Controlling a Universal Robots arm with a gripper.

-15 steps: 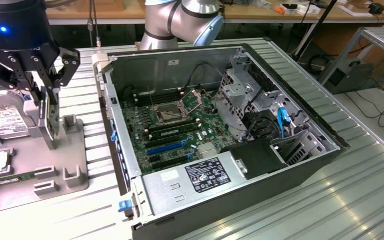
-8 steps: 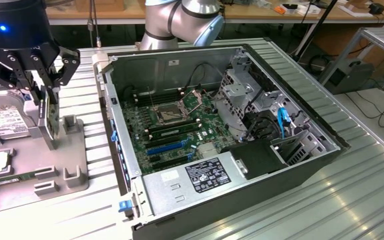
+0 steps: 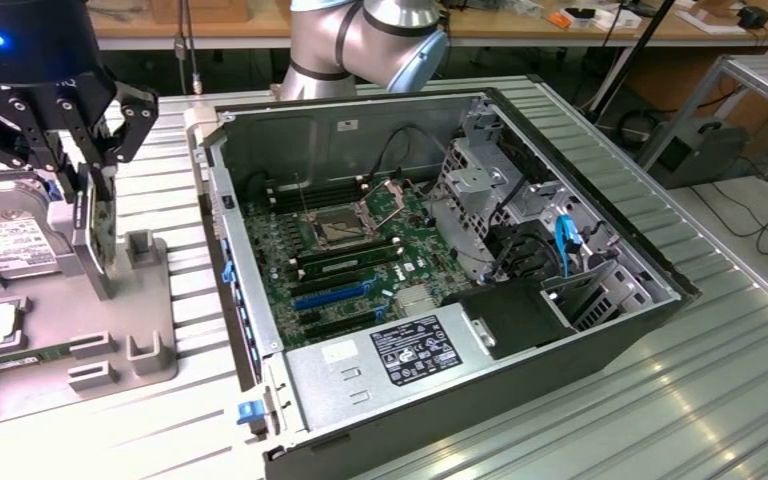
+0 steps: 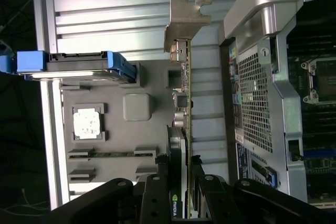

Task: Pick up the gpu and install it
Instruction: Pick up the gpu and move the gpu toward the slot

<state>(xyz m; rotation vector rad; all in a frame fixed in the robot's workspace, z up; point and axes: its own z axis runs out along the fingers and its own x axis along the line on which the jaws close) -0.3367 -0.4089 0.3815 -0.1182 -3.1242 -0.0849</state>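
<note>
Outside the computer case (image 3: 357, 125), on the exterior view's left: gripper (image 3: 87, 168) over the grey parts tray (image 3: 157, 300), near the case's outer wall.
Fingers (image 4: 155, 195): drawn narrow and clamped on the gpu (image 4: 185, 103), one pad on each flat face, along its long upper edge.
Gpu position: outside the case, between the hard drive (image 3: 4, 245) and the case wall, hanging edge-on over the tray; cannot tell whether the lower edge touches the tray.
Gpu long axis: level, running across beneath the gripper, with the silver bracket (image 4: 185, 17) at the end away from the exterior camera.
Gpu faces: black cooler side turned away from the case, green board side turned toward it.
Direction of the socket: motherboard (image 3: 357, 250) with its blue expansion slot (image 3: 331, 297) inside the case, to the exterior view's right of the held card; slot lying flat on the board, card held level on edge.
Nearer arm: single arm, already gripping the card.
Counts: one gpu, one gripper, one hard drive, one processor (image 4: 86, 123), one loose memory stick (image 4: 111, 154) outside the case on the tray, one case, one blue slot.
</note>
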